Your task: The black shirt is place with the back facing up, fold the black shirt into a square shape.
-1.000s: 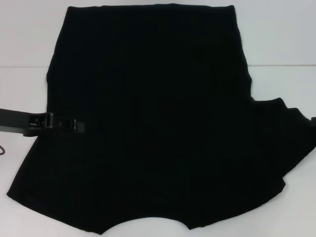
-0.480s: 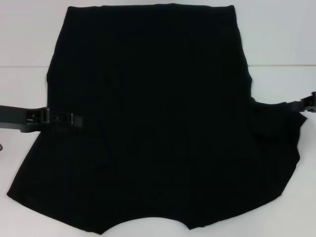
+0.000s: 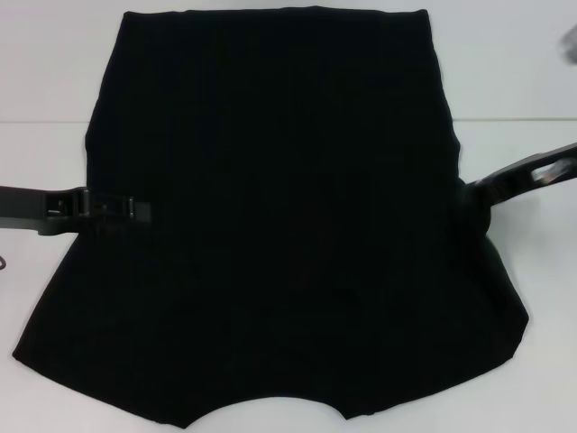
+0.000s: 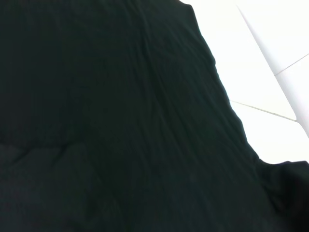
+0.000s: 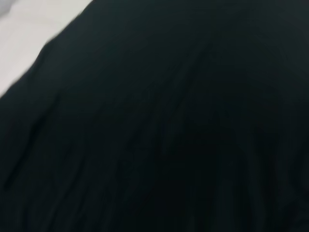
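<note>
Black shirt [image 3: 279, 216] spread flat on white counter [image 3: 505, 72], plain side up. Left end effector [image 3: 135, 209] over left edge, right end effector [image 3: 473, 194] at right edge; right grips the cloth, I cannot tell grip on left. Risk I see: cloth slips, fold comes crooked

No text, label, brand, number or sign can be read anywhere; the shirt [image 3: 279, 216] shows only plain black fabric, with no lettering in any view.
</note>
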